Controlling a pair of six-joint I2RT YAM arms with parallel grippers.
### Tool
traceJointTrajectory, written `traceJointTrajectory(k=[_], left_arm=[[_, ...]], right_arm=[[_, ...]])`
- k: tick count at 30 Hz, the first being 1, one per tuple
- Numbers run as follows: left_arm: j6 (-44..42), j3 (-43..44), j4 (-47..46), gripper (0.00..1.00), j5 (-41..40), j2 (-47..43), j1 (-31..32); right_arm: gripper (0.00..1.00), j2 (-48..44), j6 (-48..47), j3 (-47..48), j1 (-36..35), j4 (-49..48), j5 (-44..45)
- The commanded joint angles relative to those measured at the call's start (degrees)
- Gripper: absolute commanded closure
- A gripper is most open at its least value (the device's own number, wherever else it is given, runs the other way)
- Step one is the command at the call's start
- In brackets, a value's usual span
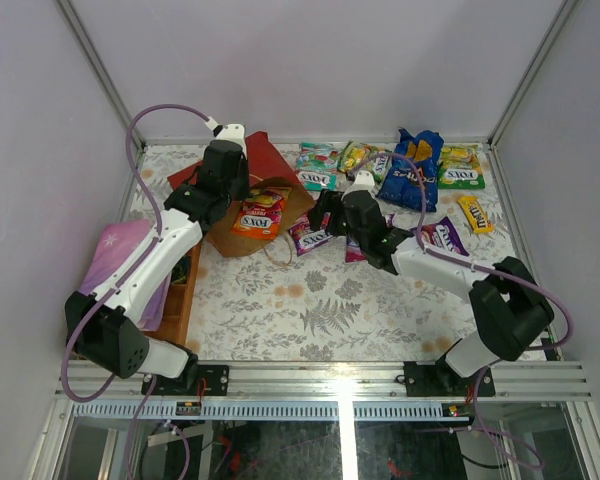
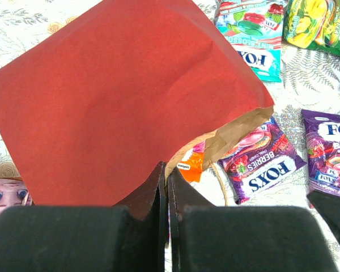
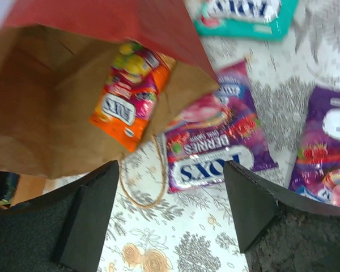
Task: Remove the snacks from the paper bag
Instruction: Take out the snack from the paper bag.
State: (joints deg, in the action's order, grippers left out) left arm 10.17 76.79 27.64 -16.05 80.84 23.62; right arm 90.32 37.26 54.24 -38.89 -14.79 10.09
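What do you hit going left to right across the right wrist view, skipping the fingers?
paper bag → orange packet in its mouth → purple berries packet → second purple packet

We see white links and black joints on the left arm (image 1: 150, 260) and right arm (image 1: 435, 265), a lilac cable (image 1: 170, 107) looping along each; the right tool (image 3: 171, 170) carries black wedge fingers (image 3: 90, 209).

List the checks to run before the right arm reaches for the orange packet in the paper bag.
1. Right gripper open: ok.
2. Left gripper shut on the paper bag edge, mouth held open: ok.
3. Orange packet in plain view inside the mouth: ok.
4. Approach free: ok, purple packet and string handle lie below it.
5. Other packets deeper inside: cannot tell.
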Motion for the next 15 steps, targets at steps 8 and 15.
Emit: traceJointTrajectory(k=[8, 15], left_arm=[[-0.07, 1.64, -0.04, 1.00, -1.22, 0.25, -0.37], [0.11, 1.75, 0.05, 1.00, -0.50, 0.81, -0.41]], right_arm=[[0.20, 3.99, -5.88, 2.08, -3.29, -13.98, -2.75], [0.25, 18.28, 5.11, 9.97, -4.63, -21.18, -12.06]])
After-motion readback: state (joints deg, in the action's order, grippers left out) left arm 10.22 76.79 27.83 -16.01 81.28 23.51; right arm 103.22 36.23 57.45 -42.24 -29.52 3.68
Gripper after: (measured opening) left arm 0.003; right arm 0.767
